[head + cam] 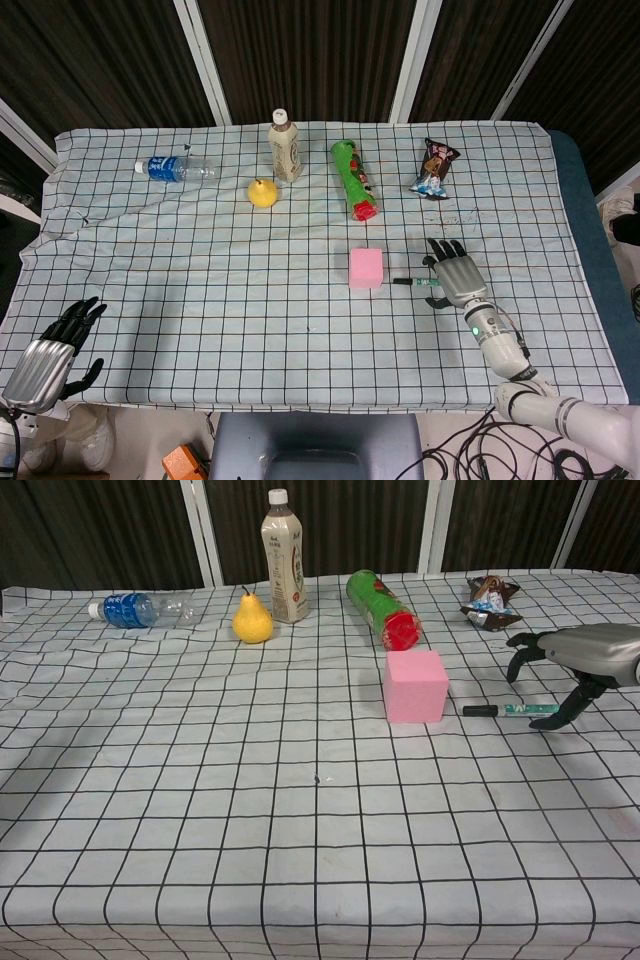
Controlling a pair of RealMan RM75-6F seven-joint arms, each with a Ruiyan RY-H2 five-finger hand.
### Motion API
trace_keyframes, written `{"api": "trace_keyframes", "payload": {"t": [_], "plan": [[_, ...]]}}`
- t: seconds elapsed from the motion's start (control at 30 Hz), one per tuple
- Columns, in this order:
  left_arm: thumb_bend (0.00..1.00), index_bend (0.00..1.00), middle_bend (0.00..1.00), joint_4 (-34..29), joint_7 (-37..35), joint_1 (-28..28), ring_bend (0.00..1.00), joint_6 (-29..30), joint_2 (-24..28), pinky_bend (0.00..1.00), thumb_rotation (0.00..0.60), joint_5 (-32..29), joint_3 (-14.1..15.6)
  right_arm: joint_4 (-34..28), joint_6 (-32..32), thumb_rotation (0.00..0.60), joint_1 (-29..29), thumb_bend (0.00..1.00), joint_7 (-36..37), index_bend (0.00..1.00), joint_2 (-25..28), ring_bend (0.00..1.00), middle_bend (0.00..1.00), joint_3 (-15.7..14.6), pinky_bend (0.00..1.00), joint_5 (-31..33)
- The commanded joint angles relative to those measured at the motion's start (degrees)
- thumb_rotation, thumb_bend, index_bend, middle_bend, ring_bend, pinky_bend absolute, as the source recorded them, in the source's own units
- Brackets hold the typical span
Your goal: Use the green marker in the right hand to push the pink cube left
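The pink cube (366, 267) (416, 686) stands on the checked cloth right of centre. Just to its right the green marker (414, 282) (501, 710) lies flat, its dark tip pointing at the cube with a small gap between them. My right hand (455, 273) (580, 658) hovers palm down over the marker's far end. Its fingers are spread and curved, and the thumb tip touches the cloth by the marker's end without pinching it. My left hand (50, 352) hangs at the table's front left edge, fingers apart and empty.
Along the back stand a lying water bottle (172, 168), a yellow pear (263, 192), an upright tea bottle (285, 147), a lying green chip can (354, 179) just behind the cube, and a snack bag (435, 168).
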Motion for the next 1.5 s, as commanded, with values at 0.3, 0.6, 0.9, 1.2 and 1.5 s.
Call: {"api": "trace_keyframes", "payload": {"t": [0.3,0.6,0.9,1.2,1.5], "plan": [[0.41,0.00,0.00,0.06,0.14,-0.03,0.00,-0.07,-0.07,0.24,0.600,0.11,0.05,2.56,0.09,0.600,1.00,0.41,-0.09,0.47,-1.94,0.00,0.01,-0.97,0.00,0.35],[0.41,0.00,0.00,0.15,-0.30,-0.14,0.00,-0.20,0.06,0.24,0.600,0.00,-0.02,5.31,-0.56,0.600,2.24,0.45,-1.33,0.53,-4.36,0.00,0.03,-1.12,0.00,2.02],[0.40,0.00,0.00,0.36,-1.00,0.06,0.00,0.41,0.19,0.24,0.600,0.34,0.04,5.59,0.15,0.600,2.43,0.46,-1.90,0.58,-5.02,0.00,0.06,-1.48,0.00,2.48],[0.40,0.00,0.00,0.34,-0.96,0.15,0.00,0.63,0.17,0.24,0.600,0.58,0.13,5.86,1.03,0.600,2.61,0.47,-3.06,0.64,-5.55,0.00,0.19,-1.87,0.00,2.65],[0.40,0.00,0.00,0.40,-1.29,0.18,0.00,0.76,0.25,0.24,0.600,0.73,0.18,6.33,2.17,0.600,2.49,0.47,-4.64,0.68,-6.19,0.08,0.36,-2.25,0.00,2.89]]}}
